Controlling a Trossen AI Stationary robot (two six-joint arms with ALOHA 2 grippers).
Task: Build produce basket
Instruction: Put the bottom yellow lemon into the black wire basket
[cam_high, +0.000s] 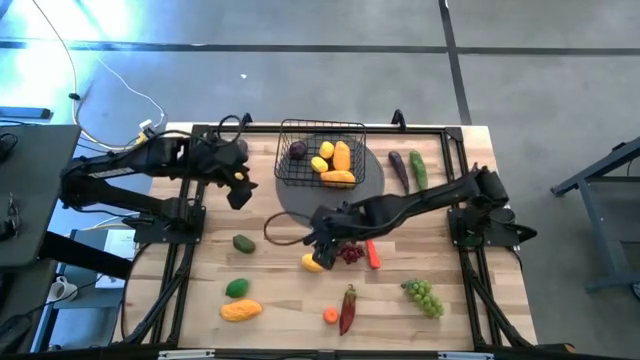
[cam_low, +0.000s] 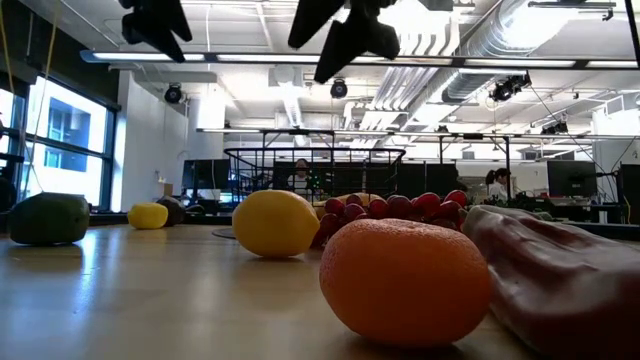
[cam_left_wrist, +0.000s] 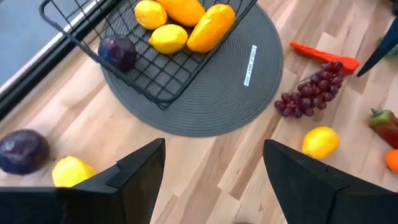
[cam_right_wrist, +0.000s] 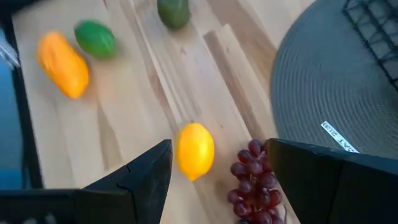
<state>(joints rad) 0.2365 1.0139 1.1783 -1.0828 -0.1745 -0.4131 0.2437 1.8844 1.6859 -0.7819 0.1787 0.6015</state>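
Note:
The black wire basket (cam_high: 320, 160) stands on a grey round mat (cam_high: 375, 180) and holds a purple plum (cam_left_wrist: 117, 52), yellow lemons (cam_left_wrist: 168, 38) and orange fruit (cam_left_wrist: 210, 28). My right gripper (cam_high: 325, 240) hangs open above a loose lemon (cam_right_wrist: 194, 150) and the purple grapes (cam_right_wrist: 252, 174), touching neither. In the low view it (cam_low: 345, 30) shows well above the table. My left gripper (cam_high: 238, 190) is open in the air near the basket's left side, over the bare table. Another plum (cam_left_wrist: 22, 151) and lemon (cam_left_wrist: 71, 171) lie beside it on the table.
Loose produce lies on the wooden table: carrot (cam_high: 372, 253), green grapes (cam_high: 423, 296), red pepper (cam_high: 347, 308), small orange (cam_high: 330, 316), mango (cam_high: 240, 310), two green fruits (cam_high: 237, 288) (cam_high: 243, 242), and a cucumber (cam_high: 418, 170) beside a dark purple vegetable (cam_high: 398, 168) at the right.

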